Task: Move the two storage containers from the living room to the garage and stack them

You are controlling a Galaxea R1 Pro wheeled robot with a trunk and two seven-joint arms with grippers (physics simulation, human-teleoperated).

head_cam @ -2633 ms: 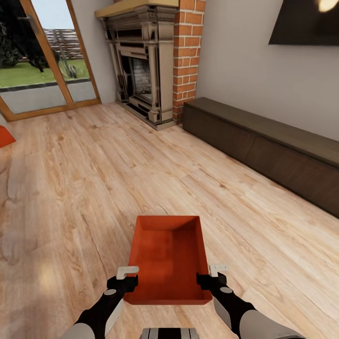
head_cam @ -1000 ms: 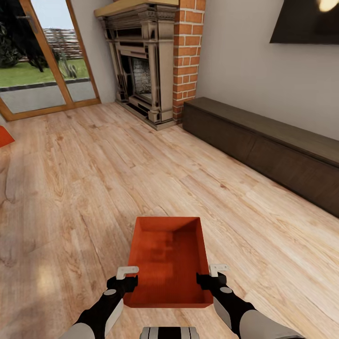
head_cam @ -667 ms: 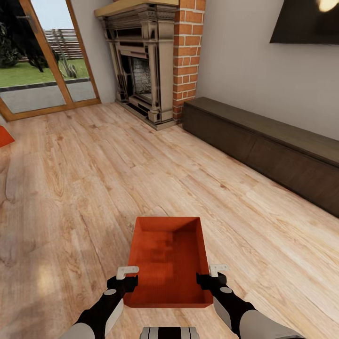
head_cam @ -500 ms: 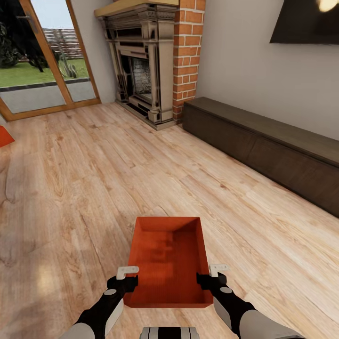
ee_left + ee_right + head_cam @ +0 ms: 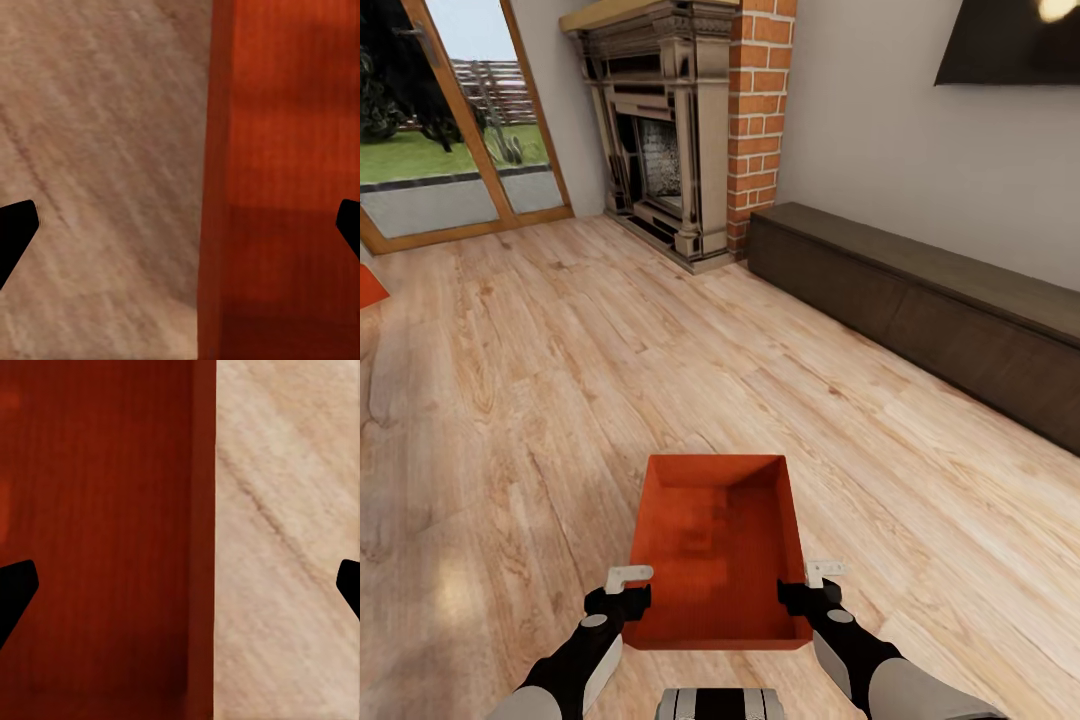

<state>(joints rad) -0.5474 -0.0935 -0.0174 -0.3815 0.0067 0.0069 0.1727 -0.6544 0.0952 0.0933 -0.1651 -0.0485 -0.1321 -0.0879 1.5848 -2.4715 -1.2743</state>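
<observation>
Over plank floor (image 5: 510, 400) | container (image 5: 715, 545) | ahead: fireplace (image 5: 660, 130), cabinet (image 5: 920, 300)

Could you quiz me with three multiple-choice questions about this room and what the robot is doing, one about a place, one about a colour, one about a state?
1. Where is the long dark cabinet?
A. against the wall right of the fireplace
B. in front of the glass door
C. on the rug

2. What colour is the storage container between the grippers?
A. blue
B. orange-red
C. grey

3. What is inside that container?
A. books
B. a ball
C. nothing

Answers: 1 A, the long dark cabinet runs along the wall beside the brick fireplace. 2 B, the storage container is orange-red, with the left gripper and right gripper at its sides. 3 C, its bare bottom shows.
</observation>
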